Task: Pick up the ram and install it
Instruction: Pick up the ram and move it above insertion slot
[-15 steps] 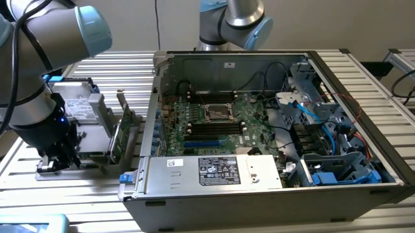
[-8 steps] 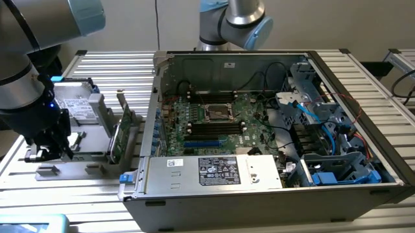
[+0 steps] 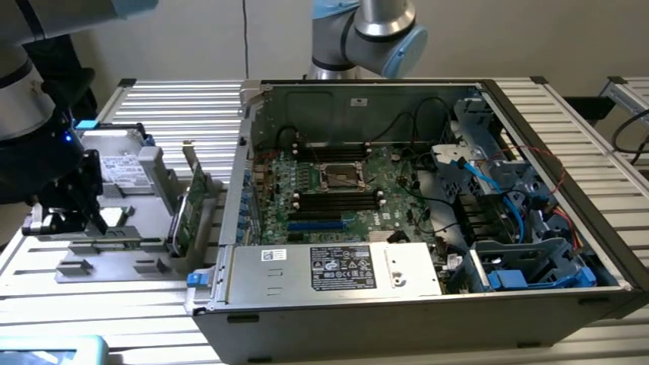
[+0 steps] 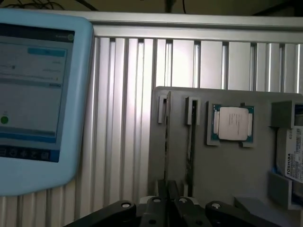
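in the exterior view the gripper (image 3: 87, 222) sits low over the grey tray (image 3: 121, 255), to the exterior view's left of the open computer case (image 3: 426, 323); in the wrist view its fingers pinch together on the ram (image 4: 166, 142), which is held edge-on, clear of its tray slot.

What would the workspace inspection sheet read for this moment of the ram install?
Surface: slatted aluminium table, grey parts tray on it.
Job's things: long thin ram stick held on edge, clear of its tray slot; open grey computer case with green motherboard exposed.
Clutter: square silver processor chip, green expansion card, labelled hard drive, blue-framed tablet.
Grippers: black tool apparently shut on the ram stick's end.
Cables: blue and black cables inside the case.
Surroundings: second blue-jointed robot arm behind the case.
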Available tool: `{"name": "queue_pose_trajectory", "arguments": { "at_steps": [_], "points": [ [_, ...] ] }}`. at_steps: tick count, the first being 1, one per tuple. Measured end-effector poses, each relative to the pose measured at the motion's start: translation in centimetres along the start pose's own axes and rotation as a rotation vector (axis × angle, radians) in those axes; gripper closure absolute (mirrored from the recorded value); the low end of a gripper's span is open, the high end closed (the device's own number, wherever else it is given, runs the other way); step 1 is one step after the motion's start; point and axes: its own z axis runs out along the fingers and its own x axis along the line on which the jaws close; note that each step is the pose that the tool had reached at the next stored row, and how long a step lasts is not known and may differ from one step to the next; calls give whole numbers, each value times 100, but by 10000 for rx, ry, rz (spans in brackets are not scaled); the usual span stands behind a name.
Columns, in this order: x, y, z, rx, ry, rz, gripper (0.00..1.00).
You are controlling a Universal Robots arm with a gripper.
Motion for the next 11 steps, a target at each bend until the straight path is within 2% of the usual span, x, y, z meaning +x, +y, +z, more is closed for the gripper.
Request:
{"name": "queue_pose_trajectory", "arguments": {
  "at_steps": [3,11],
  "points": [
    [2,-64,-137,0,3,1,87],
    [9,-309,-507,-1,3,1,87]
  ]
}}
